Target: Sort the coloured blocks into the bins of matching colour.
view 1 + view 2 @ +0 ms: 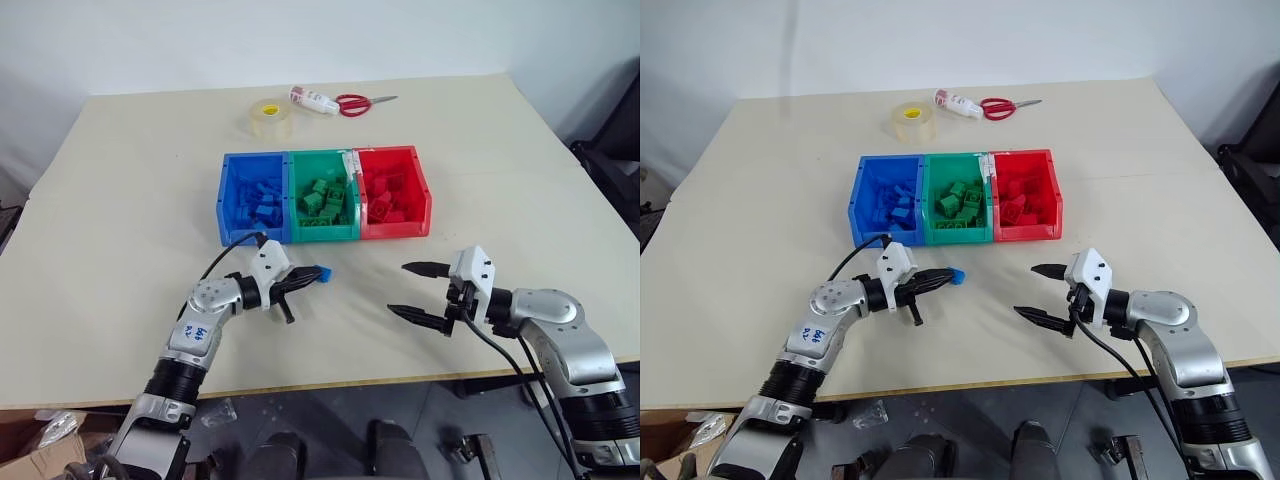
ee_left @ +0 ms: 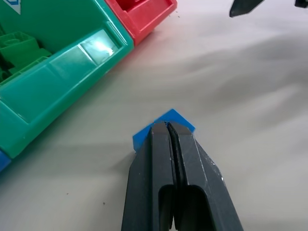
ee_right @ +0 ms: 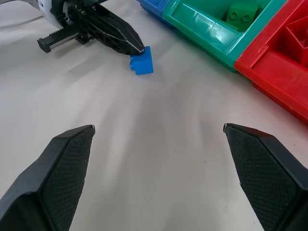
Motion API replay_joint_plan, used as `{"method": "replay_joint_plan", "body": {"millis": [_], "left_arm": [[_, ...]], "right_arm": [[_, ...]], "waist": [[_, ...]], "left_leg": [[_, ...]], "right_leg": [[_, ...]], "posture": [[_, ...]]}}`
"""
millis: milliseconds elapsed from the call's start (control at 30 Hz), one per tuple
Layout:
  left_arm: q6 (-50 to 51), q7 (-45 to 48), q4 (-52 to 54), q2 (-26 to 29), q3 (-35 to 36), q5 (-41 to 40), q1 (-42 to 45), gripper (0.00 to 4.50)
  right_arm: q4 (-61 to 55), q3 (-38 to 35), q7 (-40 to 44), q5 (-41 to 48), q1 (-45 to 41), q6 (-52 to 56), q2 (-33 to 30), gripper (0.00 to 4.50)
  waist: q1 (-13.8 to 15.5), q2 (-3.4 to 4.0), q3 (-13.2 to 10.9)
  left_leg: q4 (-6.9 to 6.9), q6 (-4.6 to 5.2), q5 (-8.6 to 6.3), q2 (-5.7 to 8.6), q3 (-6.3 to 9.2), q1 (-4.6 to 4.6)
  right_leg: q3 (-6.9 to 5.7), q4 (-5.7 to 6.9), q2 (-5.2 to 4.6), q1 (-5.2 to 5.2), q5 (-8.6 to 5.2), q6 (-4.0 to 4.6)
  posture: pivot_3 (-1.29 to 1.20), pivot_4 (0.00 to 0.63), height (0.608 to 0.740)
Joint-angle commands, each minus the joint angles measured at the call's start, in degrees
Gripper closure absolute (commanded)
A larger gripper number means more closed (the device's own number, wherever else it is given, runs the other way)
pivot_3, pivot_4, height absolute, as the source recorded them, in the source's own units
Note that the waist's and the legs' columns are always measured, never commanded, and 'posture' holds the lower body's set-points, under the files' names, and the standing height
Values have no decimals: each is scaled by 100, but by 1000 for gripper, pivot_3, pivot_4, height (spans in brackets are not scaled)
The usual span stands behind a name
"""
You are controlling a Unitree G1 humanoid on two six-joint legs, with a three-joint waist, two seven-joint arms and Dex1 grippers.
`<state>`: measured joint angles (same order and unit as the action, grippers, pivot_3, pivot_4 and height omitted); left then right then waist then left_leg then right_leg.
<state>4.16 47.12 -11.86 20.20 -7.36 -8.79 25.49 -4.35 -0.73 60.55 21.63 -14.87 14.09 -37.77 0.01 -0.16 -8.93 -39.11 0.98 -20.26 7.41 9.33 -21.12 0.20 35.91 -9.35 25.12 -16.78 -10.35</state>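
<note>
Blue and studded, a small plastic brick (image 3: 141, 61) sat at the fingertips of the left hand (image 1: 309, 277), whose fingers were pressed together just above the cream worktop (image 1: 120, 220), in front of the bins. The blue bin (image 1: 253, 197), green bin (image 1: 322, 193) and red bin (image 1: 392, 190) stood side by side, touching, each holding bricks of its own colour. The right hand (image 1: 412, 290) hovered near the worktop's front edge, fingers spread wide and holding nothing. Behind the bins lay a clear tape roll (image 1: 270, 117), a glue tube (image 1: 312, 99) and red-handled scissors (image 1: 360, 103).
</note>
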Motion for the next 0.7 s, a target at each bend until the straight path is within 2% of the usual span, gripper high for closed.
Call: {"method": "replay_joint_plan", "body": {"millis": [33, 133, 333, 533, 567, 700], "left_arm": [[21, 105, 361, 62, 36, -132, -121, 4487], [363, 150, 652, 72, 123, -351, -124, 3912], [460, 54, 714, 182, 33, -180, 28, 2077], [188, -26, 323, 111, -139, 115, 161, 192], [149, -29, 237, 87, -163, 156, 183, 46], [-40, 10, -213, -55, -308, 295, 328, 46]], "right_arm": [[-37, -74, 58, 66, -146, -71, -24, 0], [2, -53, 69, 63, -200, -76, -12, 0], [34, -10, 74, 48, -233, -93, 28, 0], [-28, -38, 32, 59, -159, -85, 49, 0], [-41, -47, 25, 64, -143, -81, 47, 0], [-87, -74, -15, 69, -82, -64, 34, 0]], "waist": [[-1, 0, 0], [9, 0, 0], [-2, 0, 0], [1, 0, 0], [6, 0, 0], [11, 0, 0]], "left_leg": [[0, 0, 0, 0, 0, 0], [0, 0, 0, 0, 0, -2], [0, 0, 0, 0, 0, 0], [-1, 0, 0, 1, 0, -1], [-1, 0, 0, 1, 0, -1], [-1, 0, 0, 1, 0, -1]], "right_leg": [[0, 0, 0, 0, 0, 0], [0, 0, 0, 0, 0, 0], [0, 0, 0, 0, 0, 0], [0, 0, 0, 0, 0, 0], [0, 1, 0, 0, 0, 0], [-1, 2, 0, 0, 0, 0]], "posture": [[0, 150, 740], [0, 150, 740], [0, 150, 740], [0, 150, 740], [0, 150, 740], [0, 150, 740]]}}
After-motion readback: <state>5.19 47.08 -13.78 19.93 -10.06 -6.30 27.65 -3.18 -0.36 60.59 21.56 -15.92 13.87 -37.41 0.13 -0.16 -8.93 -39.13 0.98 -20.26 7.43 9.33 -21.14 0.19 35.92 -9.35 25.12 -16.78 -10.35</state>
